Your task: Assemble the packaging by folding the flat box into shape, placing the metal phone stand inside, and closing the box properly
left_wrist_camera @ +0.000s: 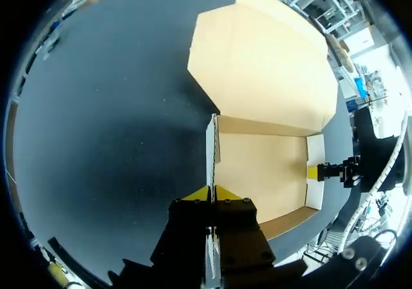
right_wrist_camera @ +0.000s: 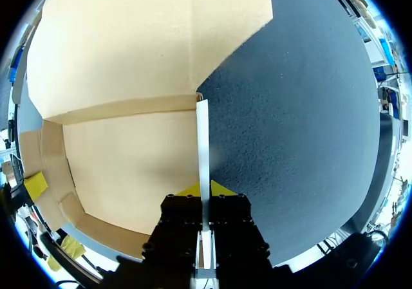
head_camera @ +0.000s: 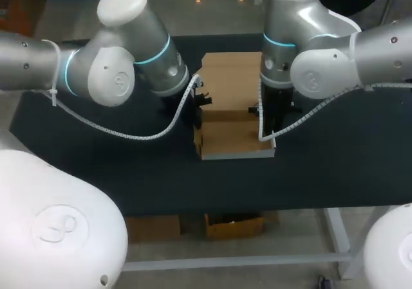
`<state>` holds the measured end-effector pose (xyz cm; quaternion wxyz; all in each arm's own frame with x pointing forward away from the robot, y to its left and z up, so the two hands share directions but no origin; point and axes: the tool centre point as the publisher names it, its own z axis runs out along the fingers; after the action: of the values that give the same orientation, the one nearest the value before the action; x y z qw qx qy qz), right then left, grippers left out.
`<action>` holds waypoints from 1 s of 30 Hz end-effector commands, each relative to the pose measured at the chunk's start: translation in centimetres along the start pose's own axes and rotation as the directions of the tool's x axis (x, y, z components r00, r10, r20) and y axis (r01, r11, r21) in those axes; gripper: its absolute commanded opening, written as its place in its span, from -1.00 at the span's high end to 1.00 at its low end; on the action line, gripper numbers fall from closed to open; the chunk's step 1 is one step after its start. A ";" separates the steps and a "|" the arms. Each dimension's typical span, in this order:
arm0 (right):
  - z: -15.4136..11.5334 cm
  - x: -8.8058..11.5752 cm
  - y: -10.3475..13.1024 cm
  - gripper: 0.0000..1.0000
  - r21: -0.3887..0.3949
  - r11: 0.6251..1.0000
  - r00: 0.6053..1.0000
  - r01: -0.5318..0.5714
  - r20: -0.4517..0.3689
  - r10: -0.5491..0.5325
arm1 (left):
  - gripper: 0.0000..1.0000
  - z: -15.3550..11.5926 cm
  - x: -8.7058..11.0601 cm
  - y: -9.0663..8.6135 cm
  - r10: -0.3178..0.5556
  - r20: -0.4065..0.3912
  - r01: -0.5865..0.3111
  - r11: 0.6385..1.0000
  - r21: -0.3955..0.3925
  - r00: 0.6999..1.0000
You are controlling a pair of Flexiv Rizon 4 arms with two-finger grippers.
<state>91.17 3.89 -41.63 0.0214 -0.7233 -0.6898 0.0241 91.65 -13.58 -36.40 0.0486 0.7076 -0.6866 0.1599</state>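
A brown cardboard box (head_camera: 232,134) sits half folded on the black table, its base forming a shallow tray and its wide lid flap (head_camera: 228,73) lying flat behind it. My left gripper (left_wrist_camera: 212,195) is shut on the tray's upright left side wall (left_wrist_camera: 211,150). My right gripper (right_wrist_camera: 203,191) is shut on the upright right side wall (right_wrist_camera: 203,134). In the head view the left gripper (head_camera: 200,107) and right gripper (head_camera: 270,118) stand at opposite sides of the tray. The tray floor (left_wrist_camera: 257,170) holds nothing. No metal phone stand shows in any view.
The black table top (head_camera: 96,167) stretches out on both sides of the box. Its front edge (head_camera: 225,206) runs well below the tray. A white spiral cable (head_camera: 129,134) hangs from the left arm close to the box's left side.
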 end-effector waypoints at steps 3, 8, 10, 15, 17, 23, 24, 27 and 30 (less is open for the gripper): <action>-0.1 0.3 0.0 1.00 0.003 1.000 1.000 0.000 0.001 0.000 | 0.72 -0.1 0.8 0.7 -0.001 0.191 0.000 1.000 0.005 0.982; -0.1 0.3 0.0 1.00 0.003 1.000 1.000 0.000 0.001 0.000 | 0.42 -1.0 0.3 1.1 -0.002 0.181 0.001 1.000 0.008 0.984; -0.1 0.3 0.0 1.00 0.003 1.000 1.000 0.000 0.001 0.000 | 0.39 -1.5 -0.3 1.3 -0.007 0.157 0.006 1.000 0.008 0.988; -0.1 0.3 0.0 1.00 0.003 1.000 1.000 0.000 0.001 0.000 | 0.41 -2.2 -2.1 1.2 -0.033 0.085 0.034 0.999 -0.009 0.996; -0.1 0.3 0.0 1.00 0.003 1.000 1.000 0.000 0.001 0.000 | 0.41 -2.4 -3.0 1.2 -0.044 0.053 0.045 0.999 -0.029 0.998; -0.1 0.3 0.0 1.00 0.003 1.000 1.000 0.000 0.001 0.000 | 0.40 -2.5 -5.3 1.0 -0.061 -0.046 0.057 0.995 -0.085 0.997; -0.1 0.3 0.0 1.00 0.003 1.000 1.000 0.000 0.001 0.000 | 0.39 -2.5 -5.7 0.9 -0.068 -0.060 0.062 0.994 -0.089 0.996; -0.1 0.3 0.0 1.00 0.003 1.000 1.000 0.000 0.001 0.000 | 0.36 -2.5 -6.7 0.8 -0.075 -0.089 0.066 0.993 -0.097 0.993; -0.1 0.3 0.0 1.00 0.003 1.000 1.000 0.000 0.001 0.000 | 0.37 -2.5 -7.5 0.7 -0.074 -0.123 0.061 0.993 -0.105 0.990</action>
<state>91.14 4.17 -41.65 0.0220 -0.7230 -0.6901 0.0234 90.52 -6.57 -36.06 0.0995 0.7234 -0.6706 0.1308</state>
